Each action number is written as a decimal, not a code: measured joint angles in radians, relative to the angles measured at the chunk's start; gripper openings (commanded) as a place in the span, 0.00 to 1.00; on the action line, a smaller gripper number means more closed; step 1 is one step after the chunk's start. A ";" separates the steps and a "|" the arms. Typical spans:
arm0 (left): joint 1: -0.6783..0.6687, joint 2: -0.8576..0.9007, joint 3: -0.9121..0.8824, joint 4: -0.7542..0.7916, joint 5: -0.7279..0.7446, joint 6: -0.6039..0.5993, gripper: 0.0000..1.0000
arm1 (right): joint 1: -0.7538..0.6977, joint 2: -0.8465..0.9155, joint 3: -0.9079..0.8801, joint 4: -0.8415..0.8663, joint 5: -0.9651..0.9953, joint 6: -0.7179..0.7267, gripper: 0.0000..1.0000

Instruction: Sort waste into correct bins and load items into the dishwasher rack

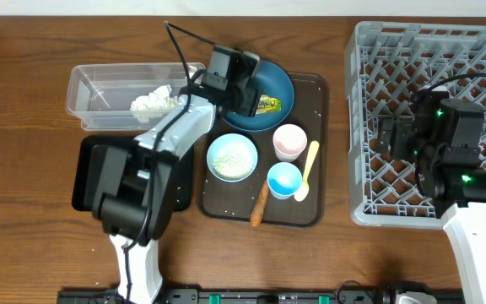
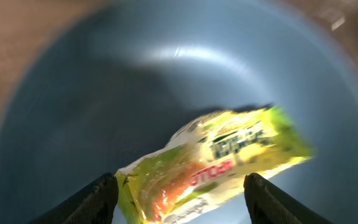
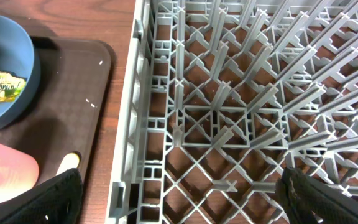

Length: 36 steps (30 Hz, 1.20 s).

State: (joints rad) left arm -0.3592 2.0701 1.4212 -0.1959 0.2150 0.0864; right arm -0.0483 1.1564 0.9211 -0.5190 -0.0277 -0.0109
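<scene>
Snack wrapper (image 2: 216, 165) lies in the dark-blue bowl (image 2: 104, 93) between the left gripper's (image 2: 180, 186) parted fingers; the right gripper (image 3: 179, 186) hangs wide open over the dishwasher rack (image 3: 241, 112).

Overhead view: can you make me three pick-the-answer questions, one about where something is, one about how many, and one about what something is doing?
1. Where is the snack wrapper?
A) in the dark-blue bowl
B) in the clear tub
C) in the rack

2. How many small cups stand on the brown tray?
A) one
B) two
C) four

3. How is the left end effector?
A) shut on the spoon
B) open over the wrapper
C) shut on the tissue

Answers:
1 A, the wrapper lies inside the bowl.
2 B, there is a pink cup and a blue cup.
3 B, its fingers stand apart on either side of the wrapper.
</scene>
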 measured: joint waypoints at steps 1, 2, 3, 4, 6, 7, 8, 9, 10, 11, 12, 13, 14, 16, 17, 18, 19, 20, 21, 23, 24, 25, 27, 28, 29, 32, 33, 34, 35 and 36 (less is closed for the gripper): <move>0.000 0.015 0.000 0.000 -0.006 0.000 0.68 | 0.000 0.000 0.000 0.000 0.000 0.000 0.99; 0.000 0.027 0.000 0.000 -0.010 0.000 0.68 | 0.000 0.000 0.000 0.000 0.000 0.000 0.99; 0.000 0.036 0.000 0.002 -0.013 0.000 0.68 | 0.000 0.000 0.000 0.000 0.000 0.000 0.99; 0.000 0.043 0.000 0.005 -0.019 0.000 0.68 | 0.000 0.000 0.000 0.000 0.000 0.000 0.99; 0.000 0.049 0.000 0.015 -0.034 0.000 0.68 | 0.000 0.000 0.000 0.000 0.000 0.000 0.99; -0.001 0.049 0.000 0.018 -0.041 0.000 0.68 | 0.000 0.000 0.000 0.000 0.000 0.000 0.99; -0.001 0.049 0.000 0.021 -0.046 0.000 0.68 | 0.000 0.000 0.000 0.000 0.000 0.000 0.99; -0.001 0.049 0.000 0.023 -0.051 0.000 0.68 | 0.000 0.000 0.000 0.000 0.000 0.000 0.99; -0.001 0.049 0.000 0.023 -0.058 0.000 0.68 | 0.000 0.000 0.000 0.000 0.000 0.000 0.99; -0.001 0.049 0.000 0.022 -0.061 0.000 0.68 | 0.000 0.000 0.000 0.000 0.000 0.000 0.99; -0.001 0.049 0.000 0.022 -0.065 0.000 0.68 | 0.000 0.000 0.000 0.000 0.000 0.000 0.99; -0.001 0.049 0.000 0.023 -0.067 0.000 0.68 | 0.000 0.000 0.000 0.000 0.000 0.000 0.99; -0.001 0.049 0.000 0.023 -0.071 0.000 0.68 | 0.000 0.000 0.000 0.000 0.000 0.000 0.99; -0.001 0.049 0.000 0.021 -0.079 0.000 0.68 | 0.000 0.000 0.000 0.000 0.000 0.000 0.99; -0.001 0.049 0.000 0.020 -0.084 0.000 0.68 | 0.000 0.000 0.000 0.000 0.000 0.000 0.99; -0.001 0.049 0.000 0.019 -0.087 0.000 0.68 | 0.000 0.000 0.000 0.000 0.000 0.000 0.99; -0.001 0.049 0.000 0.016 -0.088 0.000 0.68 | 0.000 0.000 0.000 0.000 0.000 0.000 0.99; -0.001 0.049 0.000 0.009 -0.089 0.000 0.68 | 0.000 0.000 0.000 0.000 0.000 0.000 0.99; -0.001 0.049 0.000 -0.001 -0.090 0.000 0.68 | 0.000 0.000 0.000 0.000 0.000 0.000 0.99; -0.002 0.049 0.000 -0.022 -0.091 0.000 0.68 | 0.000 0.000 0.000 0.000 0.000 0.000 0.99; -0.002 0.049 0.000 -0.030 -0.091 0.000 0.68 | 0.000 0.000 0.000 0.000 0.000 0.000 0.99; -0.002 0.049 0.000 -0.035 -0.091 0.000 0.68 | 0.000 0.000 0.000 0.000 0.000 0.000 0.99; -0.002 0.049 0.000 -0.035 -0.091 0.000 0.68 | 0.000 0.000 0.000 0.000 0.000 0.000 0.99; -0.002 0.049 0.000 -0.035 -0.091 0.000 0.67 | 0.000 0.000 0.000 0.000 0.000 0.000 0.99; -0.002 0.049 0.000 -0.035 -0.091 0.000 0.66 | 0.000 0.000 0.000 0.000 0.000 0.000 0.99; -0.002 0.049 0.000 -0.042 -0.091 -0.005 0.52 | 0.000 0.000 0.000 0.000 0.000 0.000 0.99; -0.002 0.049 0.000 -0.046 -0.090 -0.002 0.46 | 0.000 0.000 0.000 0.000 0.000 0.000 0.99; -0.002 0.049 0.000 -0.049 -0.090 -0.002 0.38 | 0.000 0.000 0.000 0.000 0.000 0.000 0.99; -0.002 0.049 0.000 -0.051 -0.091 -0.005 0.31 | 0.000 0.000 0.000 0.000 0.000 0.000 0.99; -0.002 0.049 0.000 -0.052 -0.091 -0.006 0.24 | 0.000 0.000 0.000 0.000 0.000 0.000 0.99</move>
State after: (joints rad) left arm -0.3614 2.1189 1.4212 -0.2481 0.1238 0.0799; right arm -0.0483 1.1564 0.9211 -0.5190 -0.0277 -0.0109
